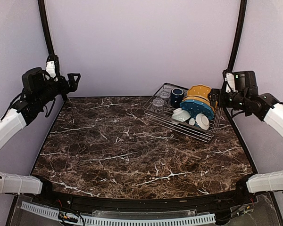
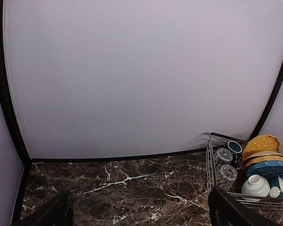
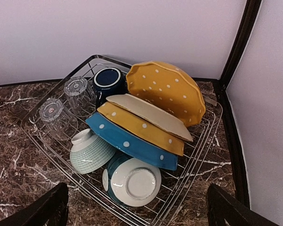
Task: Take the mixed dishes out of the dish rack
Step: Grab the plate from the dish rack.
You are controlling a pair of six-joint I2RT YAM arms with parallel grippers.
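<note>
While both arms hang raised above the marble table (image 1: 108,141), the dish rack (image 1: 179,128) stands fully loaded, with every dish inside its wire walls. At the rack's far corner lies the navy mug (image 3: 107,80), its base turned toward the right wrist camera. Just beside the mug, along the rack's short end on the left arm's side, stand two glass tumblers (image 3: 78,92) with their bases uppermost. Across the middle of the rack the scalloped plates lean in a fanned stack: a mustard plate (image 3: 167,89) with white dots stands steepest at the rack's far side. A cream plate (image 3: 146,115) rests against it, then a second mustard plate (image 3: 141,129), then a blue plate (image 3: 132,146) with white dots lowest. Along the rack's near side two bowls lie tipped over. A ribbed pale bowl (image 3: 89,150) touches the blue plate, and a teal bowl (image 3: 132,181) beside it shows its white base. The right gripper (image 1: 215,98) hovers just beside the rack's right end, fingers spread wide and pinching nothing. The left gripper (image 1: 75,79) hangs well apart from the rack, out past its tumbler end, fingers likewise spread wide and empty
</note>
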